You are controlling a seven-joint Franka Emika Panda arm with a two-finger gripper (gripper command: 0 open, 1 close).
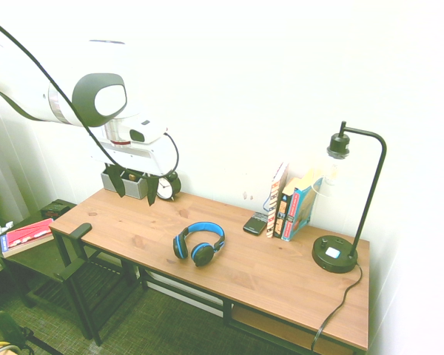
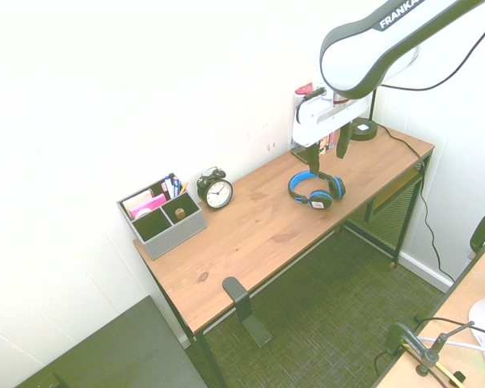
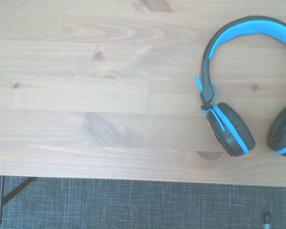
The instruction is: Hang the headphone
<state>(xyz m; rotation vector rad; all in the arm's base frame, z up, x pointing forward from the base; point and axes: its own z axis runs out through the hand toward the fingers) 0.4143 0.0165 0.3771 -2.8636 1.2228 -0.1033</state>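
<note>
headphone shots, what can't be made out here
- Headphone: wrist view cuts off its far ear cup at the frame edge.
- Organizer: in the first exterior view the gripper covers most of it.
- Clock: hands too small to read.
- Books: titles too small.

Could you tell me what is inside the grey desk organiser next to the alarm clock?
The grey desk organiser holds pens upright in a rear compartment and pink paper beside them. One front compartment shows a small round brownish item. The compartment floors are hidden by its walls.
</note>
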